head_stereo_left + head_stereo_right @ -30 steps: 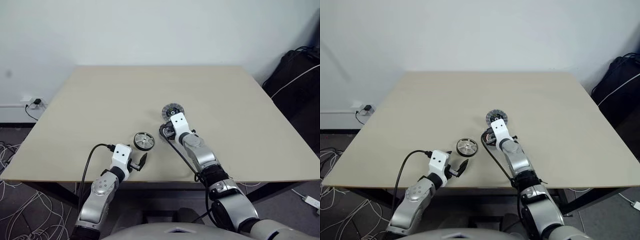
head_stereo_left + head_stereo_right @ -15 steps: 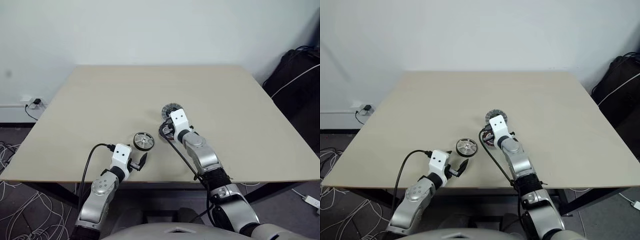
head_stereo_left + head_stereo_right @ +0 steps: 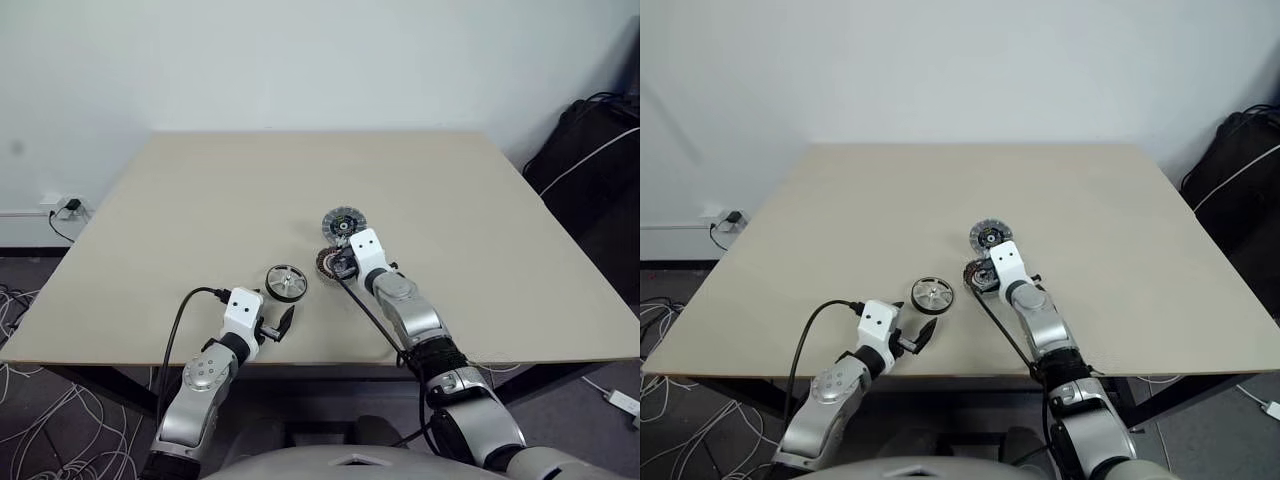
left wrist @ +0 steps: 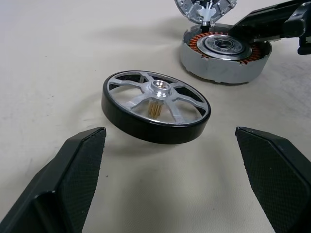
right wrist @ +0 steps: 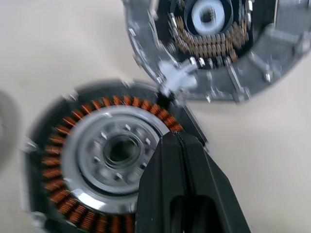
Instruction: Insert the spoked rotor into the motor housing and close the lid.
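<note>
The spoked rotor point(image 4: 155, 104), a silver wheel with a dark rim, lies flat on the table just ahead of my open left gripper point(image 4: 170, 141), apart from both fingers. To its right sits the motor housing point(image 3: 330, 262), its copper windings point(image 5: 63, 136) showing around a silver centre. The ribbed lid point(image 3: 344, 223) lies open beyond the housing, touching its rim. My right gripper point(image 5: 181, 138) is shut with nothing in it, its tips over the housing's right side, close to where the lid meets it.
The parts lie on a bare beige table point(image 3: 200, 200) near its front edge. A black bag point(image 3: 595, 140) stands off the table at the right. Cables point(image 3: 40, 420) lie on the floor at the left.
My right wrist has shifted slightly back and to the right, so the lid shows more fully. The left arm and the rotor have stayed put.
</note>
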Tool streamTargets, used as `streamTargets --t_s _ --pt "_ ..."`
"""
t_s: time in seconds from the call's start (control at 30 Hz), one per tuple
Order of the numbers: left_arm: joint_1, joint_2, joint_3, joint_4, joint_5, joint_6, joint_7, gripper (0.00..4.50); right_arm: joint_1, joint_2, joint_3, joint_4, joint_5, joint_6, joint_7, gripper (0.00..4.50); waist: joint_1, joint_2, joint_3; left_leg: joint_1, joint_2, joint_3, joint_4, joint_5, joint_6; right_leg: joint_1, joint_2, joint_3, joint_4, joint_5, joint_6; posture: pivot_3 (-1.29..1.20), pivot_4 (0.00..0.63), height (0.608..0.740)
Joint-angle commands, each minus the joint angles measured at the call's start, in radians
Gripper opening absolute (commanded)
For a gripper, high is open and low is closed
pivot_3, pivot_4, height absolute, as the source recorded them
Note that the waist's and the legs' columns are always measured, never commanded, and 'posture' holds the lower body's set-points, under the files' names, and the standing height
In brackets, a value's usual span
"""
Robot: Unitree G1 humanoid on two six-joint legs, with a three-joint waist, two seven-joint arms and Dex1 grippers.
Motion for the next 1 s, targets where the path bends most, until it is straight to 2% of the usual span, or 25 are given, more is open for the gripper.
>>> streamTargets --t_s 0.03,0.2,0.53,0.7,1.0 --pt "-0.016 0.0 -0.001 -0.042 -0.002 -0.016 -0.003 4.5 -0.028 0.022 -0.004 -0.127 0.024 -0.015 0.014 0.01 0.0 0.0 0.0 0.0 0.0 0.0 0.0 0.0 0.0 0.0 0.0 0.0 0.0 0.0 0.0 0.0 0.0 0.74" --pt "-0.021 0.0 -0.002 -0.04 -0.001 -0.014 -0.004 4.5 -0.047 0.039 -0.001 -0.141 0.018 -0.027 0.004 0.01 0.001 0.0 0.0 0.0 0.0 0.0 -0.001 0.0 0.0 0.0 0.0 0.0 0.0 0.0 0.0 0.0 0.0 0.74" --pt "-0.016 0.001 0.005 -0.043 -0.002 -0.016 0.001 4.5 0.013 -0.006 0.012 0.072 -0.024 0.002 -0.001 0.01 0.001 0.0 -0.001 0.0 0.0 0.0 -0.001 0.0 -0.001 0.0 0.0 0.0 -0.001 0.0 0.0 0.0 0.0 0.74" --pt "-0.017 0.005 0.005 -0.041 -0.001 -0.015 -0.002 4.5 0.045 -0.011 0.003 -0.005 -0.01 0.015 0.003 0.01 0.002 -0.003 -0.002 0.012 0.0 0.0 -0.004 0.0 0.0 0.011 0.0 0.0 -0.002 -0.004 -0.006 0.0 0.0 0.74" --pt "-0.031 0.005 -0.001 -0.033 0.0 -0.014 -0.012 4.5 0.019 0.006 -0.009 -0.13 0.004 -0.002 -0.006 0.01 0.002 -0.003 -0.001 0.011 0.0 0.0 -0.004 0.001 0.001 0.009 0.001 0.001 -0.001 -0.001 -0.002 0.0 0.0 0.74"
